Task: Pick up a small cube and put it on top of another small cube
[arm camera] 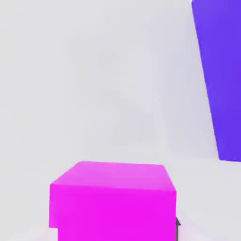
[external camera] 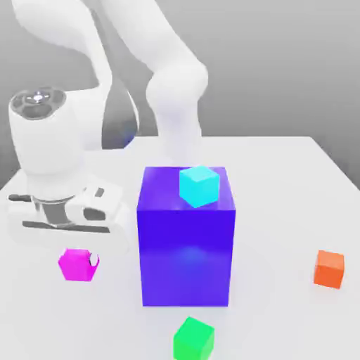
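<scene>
Pincer [external camera: 84, 261] clamped on the small magenta cube [external camera: 77, 265], low over the white tabletop [external camera: 281, 183] on the exterior view's left of the big blue-violet block [external camera: 186, 235], one white fingertip showing against the cube's side that faces the block. Seen from the hand camera, the small magenta cube [arm camera: 113, 200] sits squarely under the wrist with a dark fingertip edge at its lower corner, and a face of the big blue-violet block [arm camera: 219, 80] rises beside it.

Judged from this, the grasp looks made and the lift is the step in hand. Doing it well means raising the cube straight up before any sideways travel, since the block stands just beside the hand and would be struck by an early swing.

Nearest the camera, in front of the block, lies a green cube [external camera: 193, 339]. Out to the block's right in the exterior view rests an orange cube [external camera: 329, 268], well apart from it. On top of the block sits a cyan cube [external camera: 200, 186], near its front edge. Whichever small cube serves as the base, the magenta one should come down level and centred, with release only once it rests flat.
</scene>
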